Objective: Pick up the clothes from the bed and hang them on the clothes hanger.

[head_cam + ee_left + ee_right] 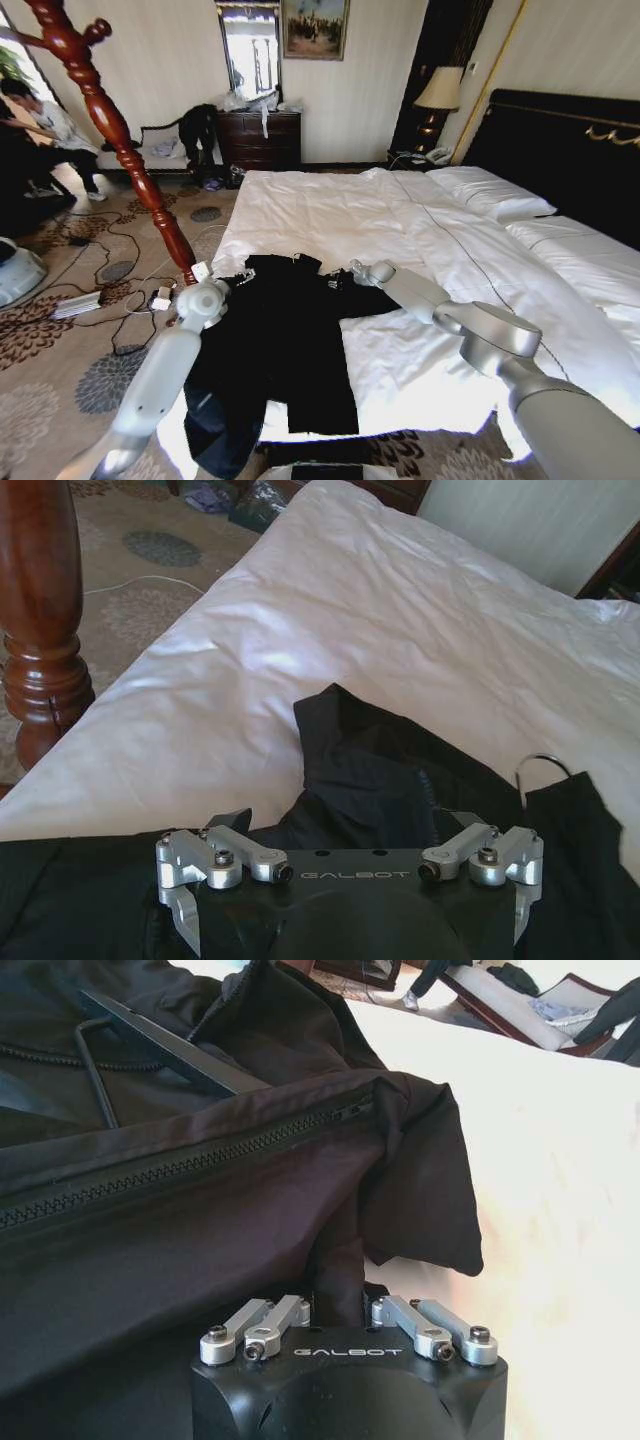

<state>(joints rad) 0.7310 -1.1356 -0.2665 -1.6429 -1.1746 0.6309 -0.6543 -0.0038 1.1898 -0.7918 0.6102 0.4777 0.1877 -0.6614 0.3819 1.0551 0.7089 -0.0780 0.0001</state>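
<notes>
One black jacket [275,350] lies spread on the near corner of the bed [420,240], its lower hem spilling over the mattress edge toward the carpet. Its far sleeve and collar are bunched, so the outline there is hard to read. One black hanger [170,1050] rests inside the collar area; most of it is buried in fabric, and only a sloping arm and part of the metal hook [543,765] show. An open zipper [170,1165] runs along the jacket front.

The left gripper [350,920] sits low over the jacket's left shoulder with its jaws spread wide, fingertips over the black fabric. The right gripper [340,1290] is pinched closed on a fold of the jacket near the zipper. One carved wooden post [110,125] stands on the carpet beside the bed.
</notes>
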